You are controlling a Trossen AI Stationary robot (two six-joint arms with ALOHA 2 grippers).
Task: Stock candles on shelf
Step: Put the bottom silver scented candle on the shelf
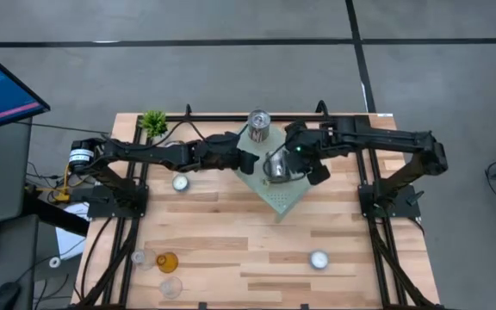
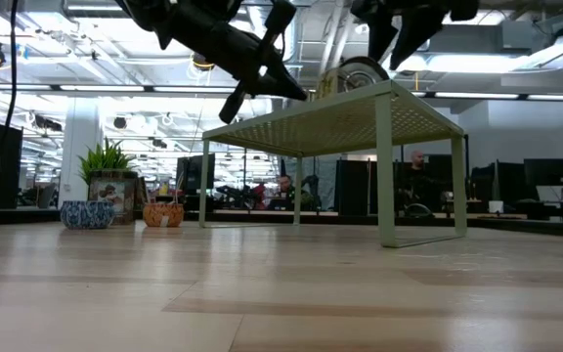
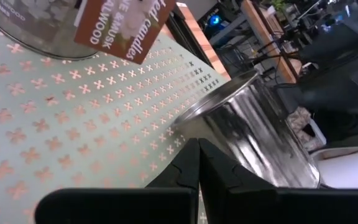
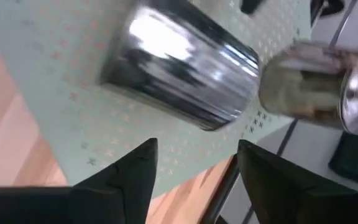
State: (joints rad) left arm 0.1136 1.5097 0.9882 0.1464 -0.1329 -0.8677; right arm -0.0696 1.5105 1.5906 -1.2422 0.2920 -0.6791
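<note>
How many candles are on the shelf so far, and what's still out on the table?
Done: one silver tin stands on the shelf, another lies on its side there. In hand: nothing; the right gripper, fingers open, is at the nearer tin. Left: tealights, amber holder and clear glass holders.

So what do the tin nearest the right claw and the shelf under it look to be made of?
The tin looks like polished bare metal: its wall gives bright, mirror-like reflections. The shelf looks like thin sheet metal with a matte mint-green coat, probably painted, pierced by rows of small cross-shaped holes. The open right claw is apart from the tin.
</note>
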